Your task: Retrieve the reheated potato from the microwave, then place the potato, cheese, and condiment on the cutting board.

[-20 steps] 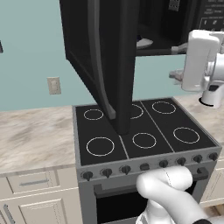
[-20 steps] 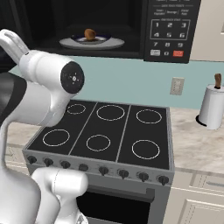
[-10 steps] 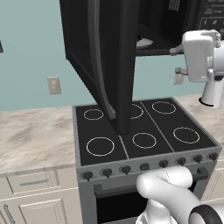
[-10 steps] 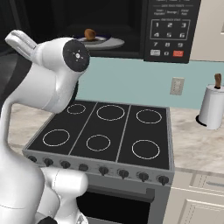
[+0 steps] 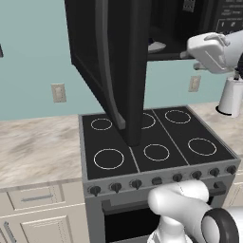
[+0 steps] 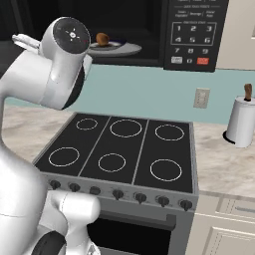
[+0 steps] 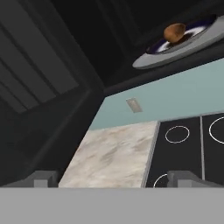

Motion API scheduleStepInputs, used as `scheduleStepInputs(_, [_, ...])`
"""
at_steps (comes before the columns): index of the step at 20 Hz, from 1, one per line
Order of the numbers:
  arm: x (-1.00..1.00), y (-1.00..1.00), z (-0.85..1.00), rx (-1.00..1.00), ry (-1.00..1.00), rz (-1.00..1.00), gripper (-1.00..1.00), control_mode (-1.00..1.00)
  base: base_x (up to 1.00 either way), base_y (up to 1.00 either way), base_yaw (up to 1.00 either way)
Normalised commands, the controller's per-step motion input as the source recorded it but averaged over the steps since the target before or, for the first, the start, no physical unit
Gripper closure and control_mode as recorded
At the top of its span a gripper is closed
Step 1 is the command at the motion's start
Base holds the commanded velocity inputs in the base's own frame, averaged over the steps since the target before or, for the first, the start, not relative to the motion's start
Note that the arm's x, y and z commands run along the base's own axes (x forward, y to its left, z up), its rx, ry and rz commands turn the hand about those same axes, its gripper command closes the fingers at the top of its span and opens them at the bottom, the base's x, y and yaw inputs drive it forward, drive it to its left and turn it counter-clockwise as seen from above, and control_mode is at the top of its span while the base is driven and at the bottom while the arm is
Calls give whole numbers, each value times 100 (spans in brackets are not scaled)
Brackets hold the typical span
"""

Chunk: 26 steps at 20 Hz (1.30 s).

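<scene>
The microwave (image 6: 194,35) hangs above the stove with its dark door (image 5: 118,71) swung wide open. Inside it, the small brown potato (image 6: 102,39) rests on a blue-and-white plate (image 6: 119,49); the hand view shows the potato (image 7: 175,31) at the upper right, some way ahead. My gripper (image 7: 113,179) is open, nothing between its fingertips (image 7: 183,177), and it sits below and in front of the microwave opening. In the left base view the white hand (image 5: 209,50) is level with the opening's lower edge. Cheese, condiment and cutting board are out of view.
A black stovetop (image 6: 124,149) with ring burners lies under the microwave, knobs along its front. A paper towel roll (image 6: 242,122) stands on the marble counter at the right. More counter (image 5: 38,142) runs left of the stove. The open door projects out over the burners.
The arm has lifted and the hand has moved up and slightly left, closer to the microwave opening. The jaws stay wide open. The potato has not moved.
</scene>
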Motion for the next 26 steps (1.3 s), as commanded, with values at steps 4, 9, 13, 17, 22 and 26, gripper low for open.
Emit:
scheduleStepInputs(4, [40, 0, 8, -21, 0, -5, -100, -100, 0, 0, 0])
scheduleStepInputs(9, [35, -2, 18, -15, 4, -2, -100, -100, 0, 0, 0])
scheduleStepInputs(13, [26, -4, 11, -8, -1, 0, -100, -100, 0, 0, 0])
scheduleStepInputs(17, [28, 0, -4, -4, -9, 0, -100, -100, 0, 0, 0])
scheduleStepInputs(22, [46, 1, -1, -1, -13, 0, -100, -100, 0, 0, 0])
scheduleStepInputs(26, [46, 4, -1, -1, -17, 0, -100, -100, 0, 0, 0])
